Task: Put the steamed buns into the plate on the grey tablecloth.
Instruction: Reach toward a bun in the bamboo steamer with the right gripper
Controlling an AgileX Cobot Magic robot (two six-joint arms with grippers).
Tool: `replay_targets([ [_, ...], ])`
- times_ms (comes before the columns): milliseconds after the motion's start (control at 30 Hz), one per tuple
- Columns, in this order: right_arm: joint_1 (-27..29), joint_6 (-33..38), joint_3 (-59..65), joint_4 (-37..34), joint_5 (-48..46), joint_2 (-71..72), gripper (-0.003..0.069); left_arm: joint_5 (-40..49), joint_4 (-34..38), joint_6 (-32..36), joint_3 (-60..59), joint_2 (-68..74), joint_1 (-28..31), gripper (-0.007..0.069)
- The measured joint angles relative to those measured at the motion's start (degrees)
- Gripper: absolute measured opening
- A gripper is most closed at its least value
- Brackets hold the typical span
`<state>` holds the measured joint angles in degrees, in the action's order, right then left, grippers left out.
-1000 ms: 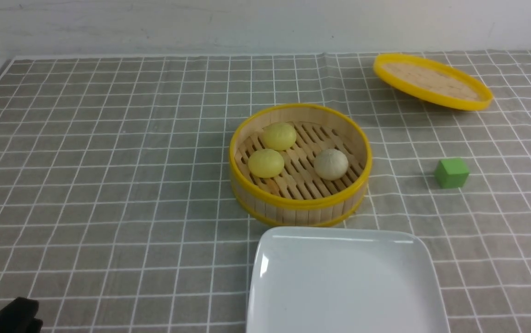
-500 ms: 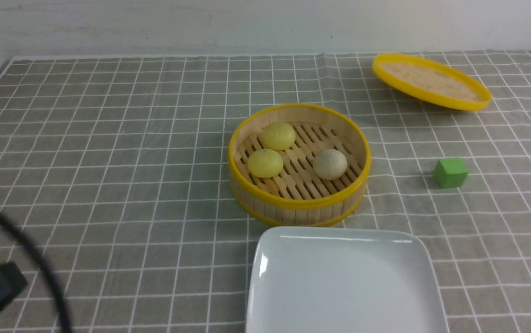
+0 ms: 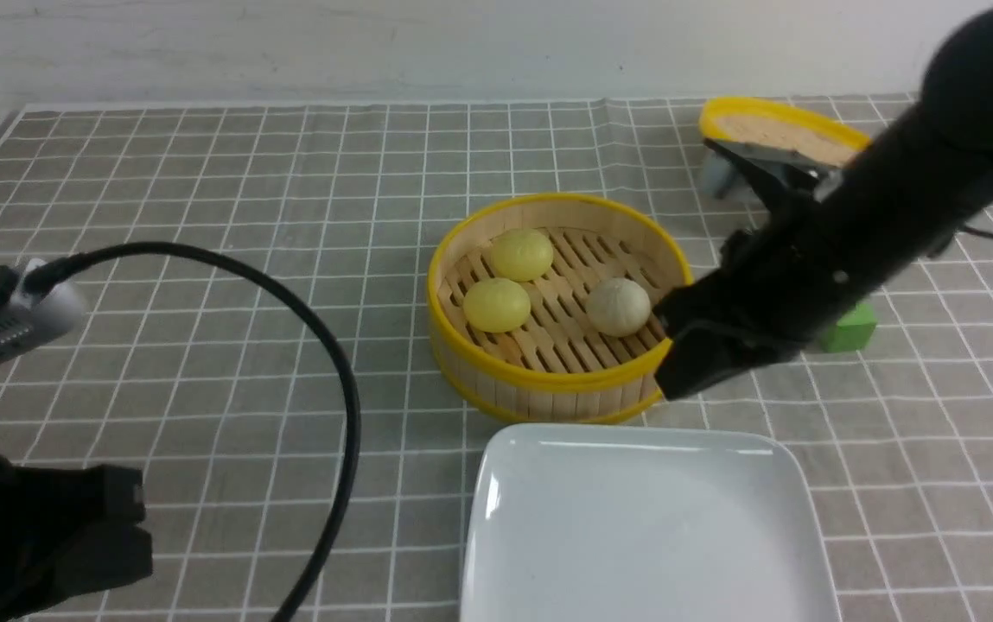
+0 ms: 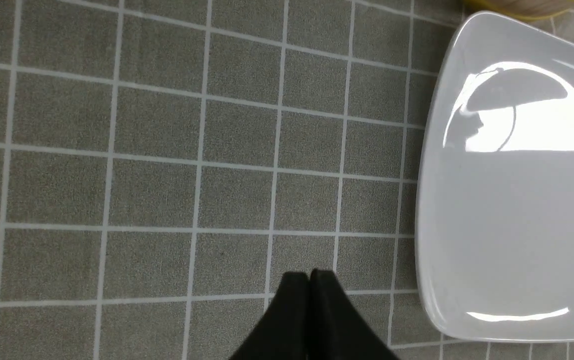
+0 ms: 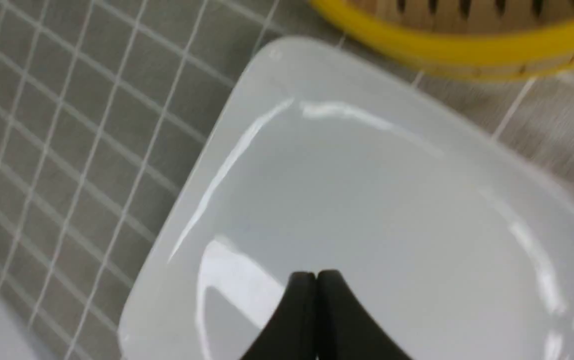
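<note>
The right fingers (image 5: pixel 296 315) (together, like the left fingers (image 4: pixel 294 310), farther off) hover beside the steamer (image 3: pixel 548 376) holding the steamed buns (image 3: pixel 496 304).

The front camera looks forward and down over the grey tablecloth (image 3: pixel 202 216) from far back; both wrist cameras look down from close, the right one over the plate (image 3: pixel 643 536). All three see that plate.
</note>
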<state>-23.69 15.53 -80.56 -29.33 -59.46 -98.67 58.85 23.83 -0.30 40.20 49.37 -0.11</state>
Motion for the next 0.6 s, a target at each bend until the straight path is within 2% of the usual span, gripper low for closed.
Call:
replay_targets([
  [133, -1.0, -8.9, -13.6, 11.0, -1.2, -7.6, 0.0013, -0.1, 0.1, 0.3, 0.0, 0.0, 0.0, 0.0023],
  [267, -1.2, -13.1, -22.4, 15.8, -2.4, -14.5, 0.0041, -0.1, 0.3, 0.3, 0.0, 0.0, 0.0, 0.0029],
  [433, -1.2, -16.4, -34.4, 19.0, -6.0, -25.8, 0.0221, -0.1, 0.4, 0.3, 0.0, 0.0, 0.0, 0.0036],
  [467, -1.2, -16.5, -34.7, 19.0, -6.2, -26.1, 0.023, -0.1, 0.4, 0.3, 0.0, 0.0, 0.0, 0.0036],
  [500, -1.2, -16.5, -36.5, 19.0, -7.2, -27.7, 0.0296, -0.1, 0.4, 0.3, 0.0, 0.0, 0.0, 0.0037],
  [600, -1.2, -16.1, -37.7, 19.1, -7.4, -29.1, 0.0381, -0.1, 0.4, 0.3, 0.0, 0.0, 0.0, 0.0042],
])
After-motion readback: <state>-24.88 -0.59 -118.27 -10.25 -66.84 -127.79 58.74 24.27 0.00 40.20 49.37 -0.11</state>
